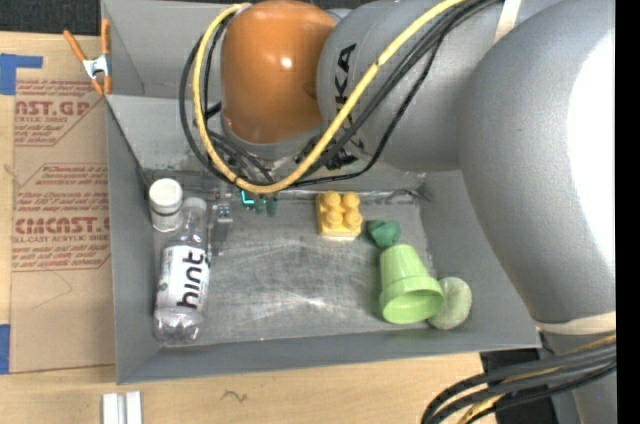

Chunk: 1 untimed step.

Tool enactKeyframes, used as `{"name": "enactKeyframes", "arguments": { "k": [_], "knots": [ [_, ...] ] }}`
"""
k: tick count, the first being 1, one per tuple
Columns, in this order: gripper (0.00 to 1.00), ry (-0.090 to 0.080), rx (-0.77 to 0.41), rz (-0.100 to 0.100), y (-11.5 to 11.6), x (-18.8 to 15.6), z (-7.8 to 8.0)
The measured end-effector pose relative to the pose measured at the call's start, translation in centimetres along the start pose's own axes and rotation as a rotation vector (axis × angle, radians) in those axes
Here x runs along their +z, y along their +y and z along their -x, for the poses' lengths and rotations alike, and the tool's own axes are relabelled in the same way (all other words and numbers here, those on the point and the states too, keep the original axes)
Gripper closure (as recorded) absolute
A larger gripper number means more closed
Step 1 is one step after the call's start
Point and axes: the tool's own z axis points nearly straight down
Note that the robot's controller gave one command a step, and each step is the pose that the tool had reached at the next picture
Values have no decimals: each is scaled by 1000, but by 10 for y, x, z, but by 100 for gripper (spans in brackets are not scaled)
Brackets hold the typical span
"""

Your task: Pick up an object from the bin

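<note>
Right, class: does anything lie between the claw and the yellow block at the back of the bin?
Nothing visible does. Only bare bin floor separates the claw from the yellow block; the clear bottle lies on the claw's other side.

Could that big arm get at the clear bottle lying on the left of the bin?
Probably yes. The clear bottle lies with nothing on top of it, and the end effector hangs close to its cap end. The bin's left wall beside it may crowd the approach.
</note>
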Motion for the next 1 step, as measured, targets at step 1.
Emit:
{"name": "enactKeyframes", "arguments": {
  "k": [1],
  "knots": [
    [0,-7,2,1,-1,-4,2]
  ]
}}
